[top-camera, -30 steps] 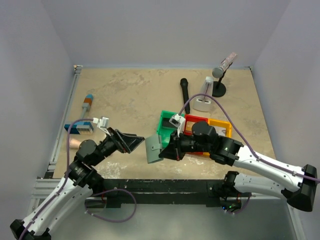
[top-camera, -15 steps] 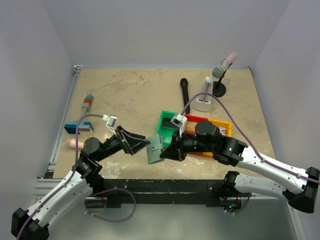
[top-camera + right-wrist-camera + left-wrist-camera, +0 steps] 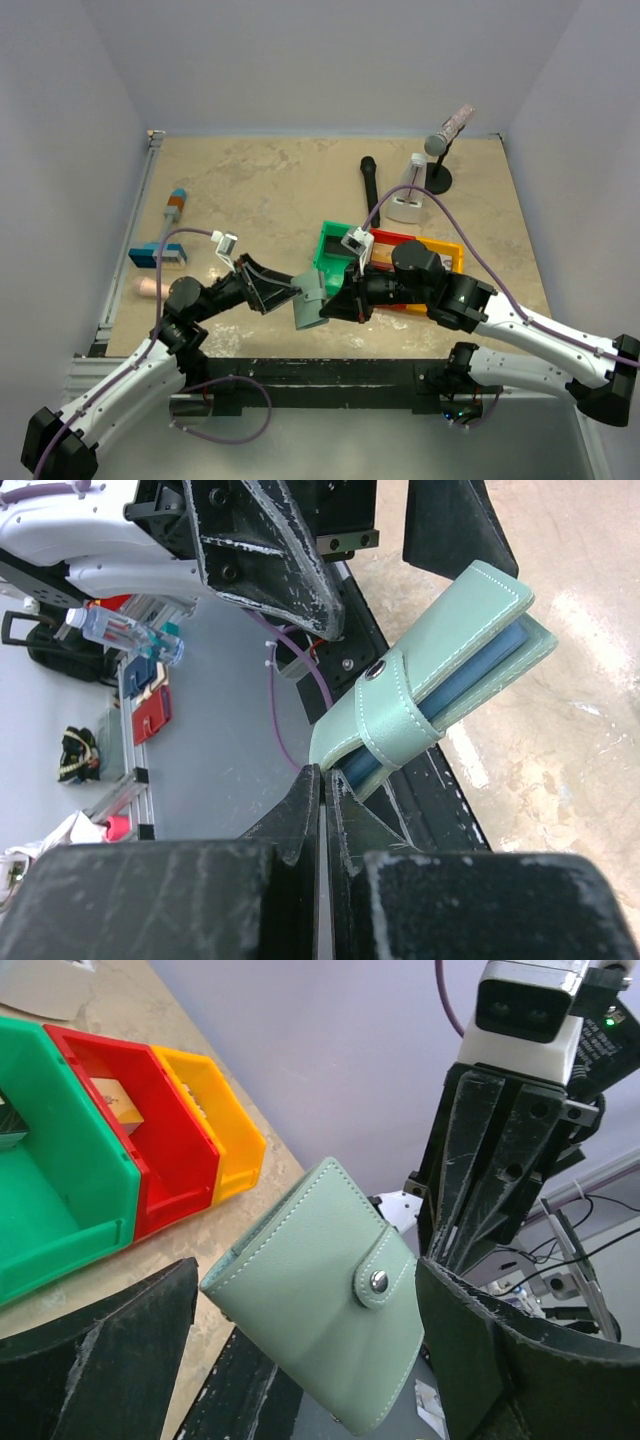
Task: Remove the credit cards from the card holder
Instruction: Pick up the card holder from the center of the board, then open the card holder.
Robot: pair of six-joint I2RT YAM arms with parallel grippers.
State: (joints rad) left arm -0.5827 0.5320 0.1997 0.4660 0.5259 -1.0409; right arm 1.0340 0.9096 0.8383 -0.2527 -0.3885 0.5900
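The green bin [image 3: 328, 242] stands on the tan table [image 3: 270, 190], with the red bin [image 3: 392, 238] touching its right side and the yellow bin [image 3: 447, 256] beyond that. Behind the green bin lies a black stick [image 3: 369, 180]. A white bottle-like piece [image 3: 408, 203] and a round-footed black stand [image 3: 439, 178] are further right. Well to the green bin's left lie a blue-and-orange tool [image 3: 176, 204] and a blue block [image 3: 157, 256].

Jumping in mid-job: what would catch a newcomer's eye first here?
The pale green card holder, snap closed, hangs in the right gripper above the table's near edge. The left gripper stands wide open, straddling it. Bright green, red and yellow bins sit just behind.
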